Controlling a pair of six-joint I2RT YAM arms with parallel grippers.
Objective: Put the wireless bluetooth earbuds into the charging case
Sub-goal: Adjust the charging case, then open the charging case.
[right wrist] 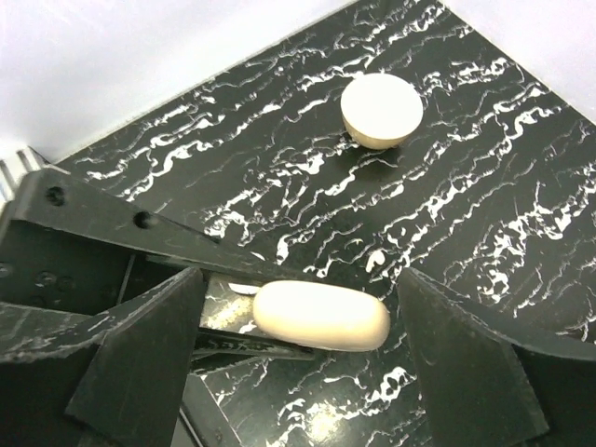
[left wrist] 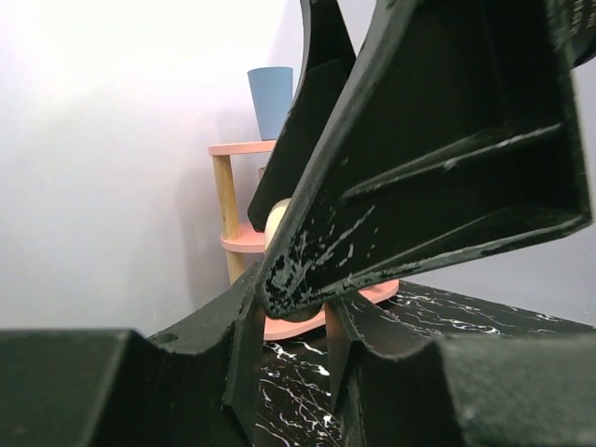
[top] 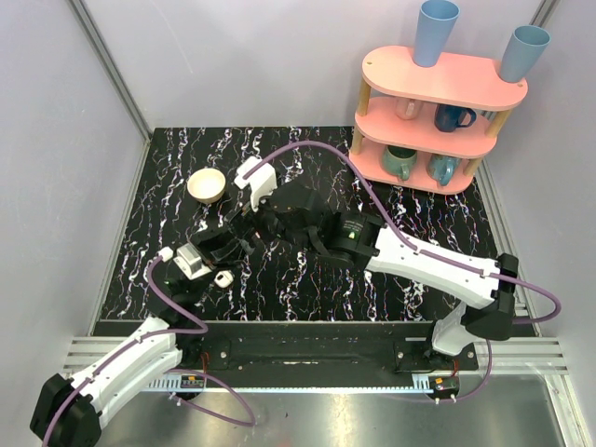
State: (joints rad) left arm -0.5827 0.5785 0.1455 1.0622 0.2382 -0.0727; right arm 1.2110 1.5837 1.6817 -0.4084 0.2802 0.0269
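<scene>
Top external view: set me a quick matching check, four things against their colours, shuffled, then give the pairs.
Things:
1. bowl
2. shelf
3. cups standing on top of the shelf
4. mat

Colours:
A. blue
B. black with white veins
C. pink
D. beige

Pairs: 1-D, 2-C, 3-A, 4-B.

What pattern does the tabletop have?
The tabletop is black with white marble-like veins, clearest in right wrist view.
</scene>
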